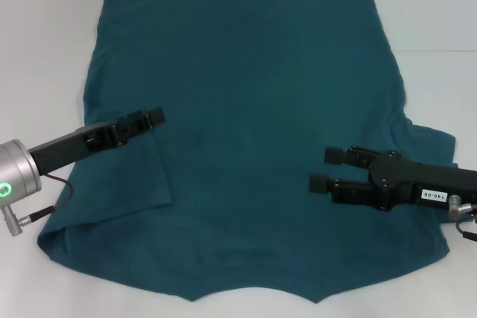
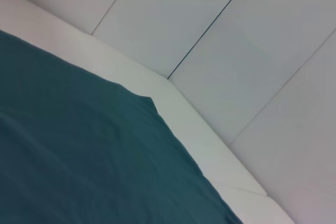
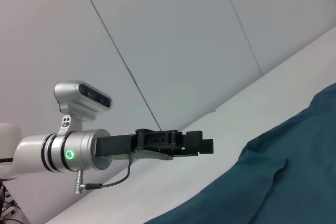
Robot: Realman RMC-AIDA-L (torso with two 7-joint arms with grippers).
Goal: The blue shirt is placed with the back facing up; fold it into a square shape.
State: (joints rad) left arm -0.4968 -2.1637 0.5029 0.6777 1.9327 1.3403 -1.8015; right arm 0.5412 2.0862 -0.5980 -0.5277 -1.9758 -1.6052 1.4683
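The blue shirt (image 1: 253, 72) lies flat over most of the white table (image 1: 45, 50), with its collar edge toward me. Its left sleeve (image 1: 127, 176) is folded inward onto the body, while the right sleeve (image 1: 431, 145) still sticks out sideways. My left gripper (image 1: 154, 117) hovers over the inner edge of the folded sleeve, partly open and holding nothing. It also shows side-on in the right wrist view as the left gripper (image 3: 209, 146), above the shirt (image 3: 273, 192). My right gripper (image 1: 328, 169) hangs open over the shirt's right side, near the armpit. In the left wrist view the shirt (image 2: 79, 156), table and wall show.
White tabletop borders the shirt on both sides (image 1: 440, 35). A pale panelled wall (image 2: 236, 40) stands beyond the table's far edge. The left arm's silver wrist with a green light (image 1: 15, 176) reaches in from the left.
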